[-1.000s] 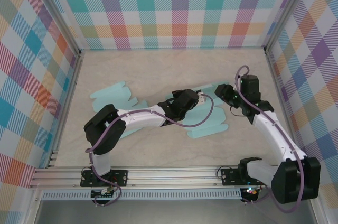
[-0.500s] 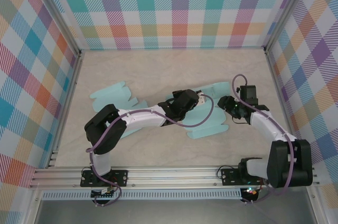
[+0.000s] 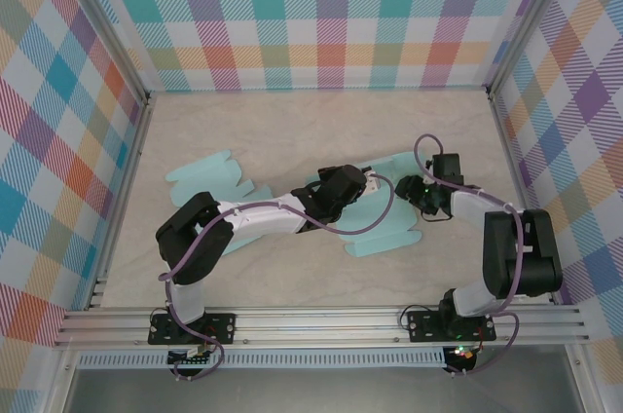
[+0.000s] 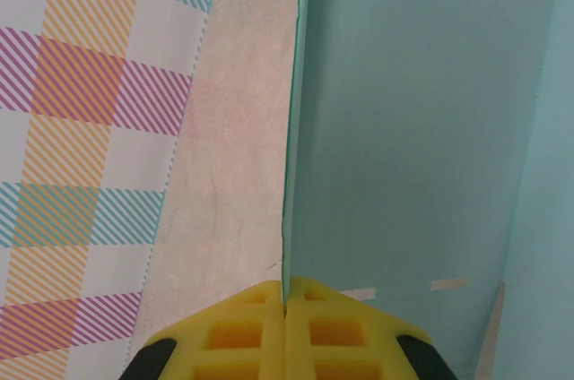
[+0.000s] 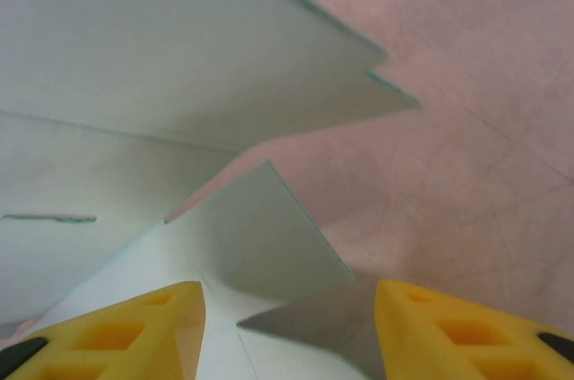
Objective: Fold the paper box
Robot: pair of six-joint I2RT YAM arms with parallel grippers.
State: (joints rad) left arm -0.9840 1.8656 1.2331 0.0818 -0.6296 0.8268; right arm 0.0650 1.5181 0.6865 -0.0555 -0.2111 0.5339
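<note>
Aluminium rail runs along the near edge of the table, and both arms reach out from it toward the middle. Between the rail and the box lies a band of bare table, widest at the near left. The teal box is an unfolded blank right of centre, mostly flat, its near corner pointing at the rail and its right edge well apart from the right wall.

The left hand sits over the blank's upper left part. In the left wrist view its yellow fingers are pressed together, with a raised edge of the box nipped in the seam between them.

Just right of it, the right hand is low at the blank's far right corner. In its wrist view this hand stands about half open, a pointed flap of the box lying between the fingers; it grips nothing.

A second blank lies flat to the left, near the left wall. Beyond both, the table is bare up to the plaid walls.
</note>
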